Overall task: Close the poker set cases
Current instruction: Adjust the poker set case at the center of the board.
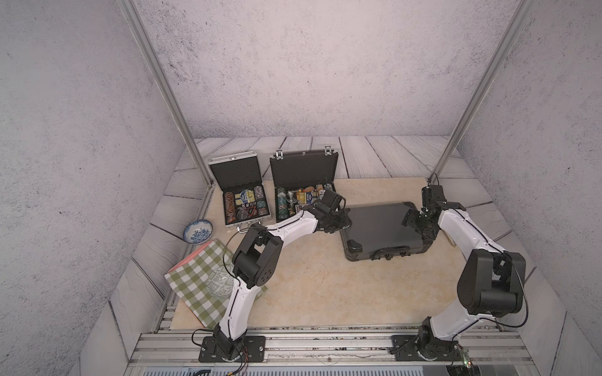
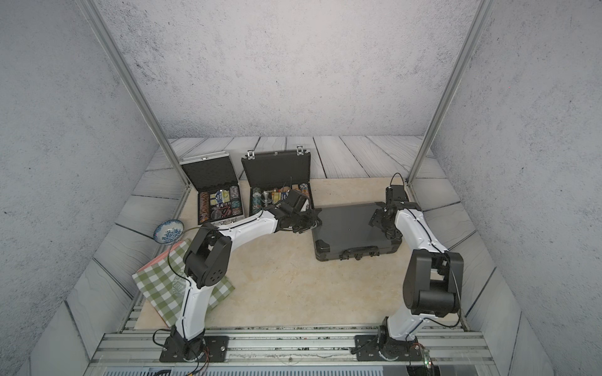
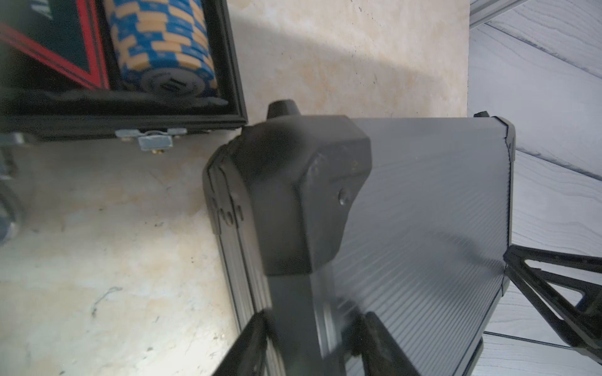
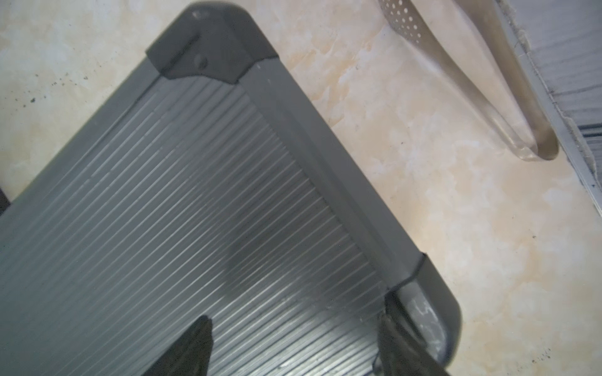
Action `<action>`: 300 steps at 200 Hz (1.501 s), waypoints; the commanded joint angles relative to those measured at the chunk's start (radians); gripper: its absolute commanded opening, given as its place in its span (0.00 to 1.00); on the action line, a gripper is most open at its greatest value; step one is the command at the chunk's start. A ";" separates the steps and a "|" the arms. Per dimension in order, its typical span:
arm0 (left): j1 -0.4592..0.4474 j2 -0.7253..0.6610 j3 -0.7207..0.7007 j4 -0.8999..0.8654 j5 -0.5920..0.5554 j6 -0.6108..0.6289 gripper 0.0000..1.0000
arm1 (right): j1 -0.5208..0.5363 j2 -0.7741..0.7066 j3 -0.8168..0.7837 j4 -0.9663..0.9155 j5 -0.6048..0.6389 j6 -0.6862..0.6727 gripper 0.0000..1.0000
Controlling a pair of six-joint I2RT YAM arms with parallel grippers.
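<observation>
Right of centre on the beige mat [image 1: 309, 286]: the large black case [image 1: 381, 229] lies flat, lid down; I cannot tell whether it is latched.
Upper left of the mat: the silver case [image 1: 233, 174] and the middle black case [image 1: 303, 169] stand side by side, lids upright and chips [image 1: 229, 205] showing; I judge both are yet to be closed.
Risk one: my left gripper [image 1: 342, 223] sits at the large case's left corner, just beside the middle case. A careless forearm swing could clip its wall or slam the raised lid.
Risk two: a push at one lid corner could skid a small case instead of folding it.
Left arm: low reach, forearm slanting up-right, wrist bent down. The jaws are part-spread astride the case's rim; contact is unclear.
Right arm: elbow high at lower right, wrist folded over the case's right edge. My right gripper [image 1: 416, 225] has its jaws wide apart above the ribbed lid, holding nothing.
</observation>
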 commanded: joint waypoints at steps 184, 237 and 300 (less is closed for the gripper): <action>-0.141 0.195 0.149 -0.033 0.202 0.194 0.45 | -0.192 0.192 -0.077 0.037 -0.320 -0.145 0.79; -0.154 0.178 0.100 -0.004 0.178 0.160 0.45 | -0.213 0.175 -0.125 0.075 -0.329 -0.098 0.77; -0.166 0.162 0.084 -0.015 0.207 0.177 0.43 | -0.220 0.163 -0.179 0.098 -0.374 -0.088 0.75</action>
